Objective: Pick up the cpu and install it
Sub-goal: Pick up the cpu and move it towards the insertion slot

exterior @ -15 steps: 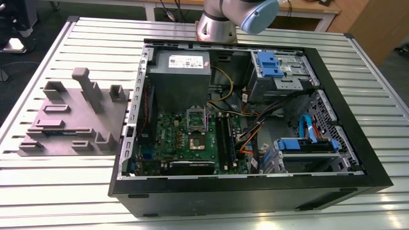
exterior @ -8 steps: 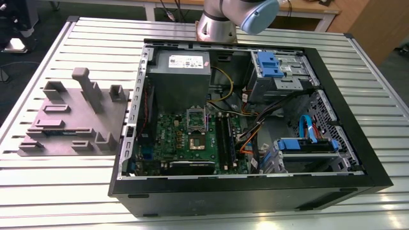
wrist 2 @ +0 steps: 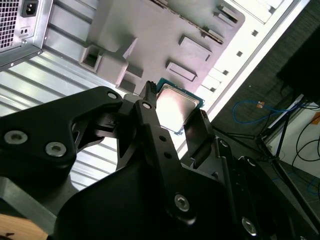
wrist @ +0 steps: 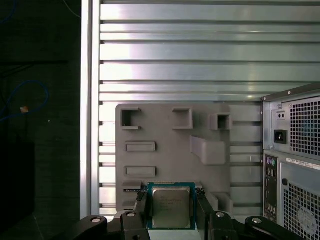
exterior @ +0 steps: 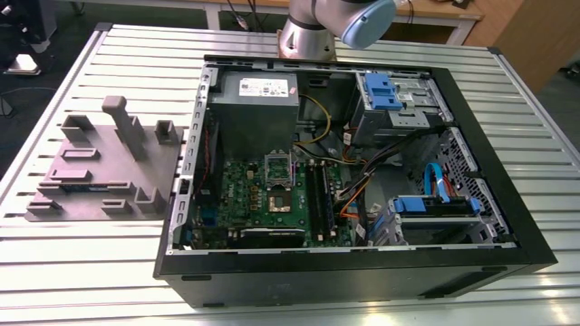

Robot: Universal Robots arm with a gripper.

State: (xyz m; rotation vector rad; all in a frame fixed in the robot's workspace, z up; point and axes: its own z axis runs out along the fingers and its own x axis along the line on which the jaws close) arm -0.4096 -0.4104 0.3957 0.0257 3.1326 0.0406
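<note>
The cpu (wrist: 171, 207), a small square chip with a shiny silver top and a thin blue-green rim, sits between my two black fingers (wrist: 141, 201) in both wrist views. My gripper (wrist: 171, 202) is shut on its edges. The held cpu (wrist 2: 176, 106) hangs high above the grey fixture block (wrist 2: 165, 35), with my gripper (wrist 2: 174, 107) clamped on two opposite sides. In the exterior view the dark motherboard socket (exterior: 278, 201) lies uncovered inside the computer case, its metal frame (exterior: 278, 166) flipped up behind it.
The open black computer case (exterior: 507, 224) stands on the slatted metal table (exterior: 109, 272), with the grey power supply box (exterior: 254, 102), drive bays and cables inside. The grey fixture block (exterior: 100, 170) lies at the exterior view's left. The arm's base (exterior: 313, 30) stands behind the case.
</note>
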